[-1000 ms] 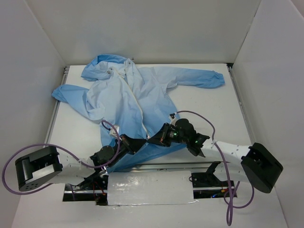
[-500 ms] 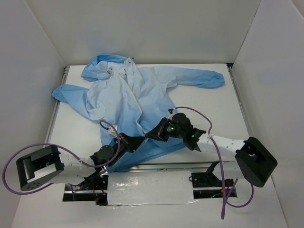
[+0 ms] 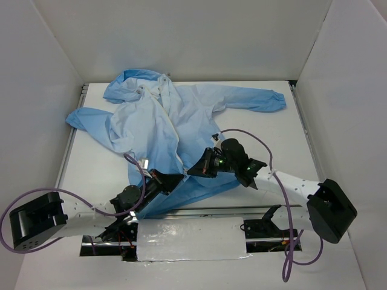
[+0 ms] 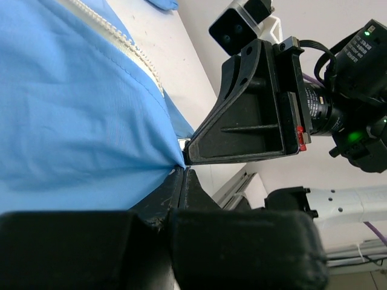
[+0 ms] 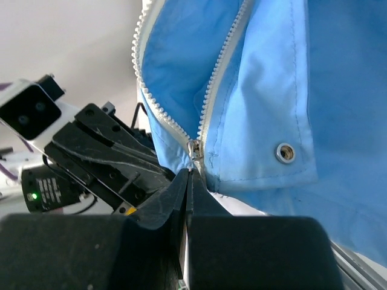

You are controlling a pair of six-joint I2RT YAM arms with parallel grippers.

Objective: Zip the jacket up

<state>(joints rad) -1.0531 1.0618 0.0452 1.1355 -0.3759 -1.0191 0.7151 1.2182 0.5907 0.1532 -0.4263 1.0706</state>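
White walls (image 3: 181,36) box in a pale table (image 3: 266,139) on three sides. I see the jacket (image 3: 199,115) spread flat ahead of both grippers. It is thin, crinkled fabric, nearly white at the chest and a stronger blue at the hem nearest the fingertips. The hood and the long sleeves with gathered cuffs lie at its far end.

Both grippers meet at the hem, tip to tip. The left gripper (image 3: 176,179) is closed, and from its wrist camera the black fingers pinch the smooth blue cloth at the bottom edge of the front. The right gripper (image 3: 192,171) sits just beside it, its angular black body almost touching the left fingertips. Its jaws are pressed together too, clamped at the small metal slider (image 5: 195,149) right at their tips.

Above that grip the zipper (image 5: 219,66) splits into two white toothed tapes. They run away from the fingers in a narrow V, unjoined. A round metal eyelet (image 5: 285,152) sits in the stitched hem corner just to the right of the slider. A purple cable (image 3: 254,136) loops over the right wrist.
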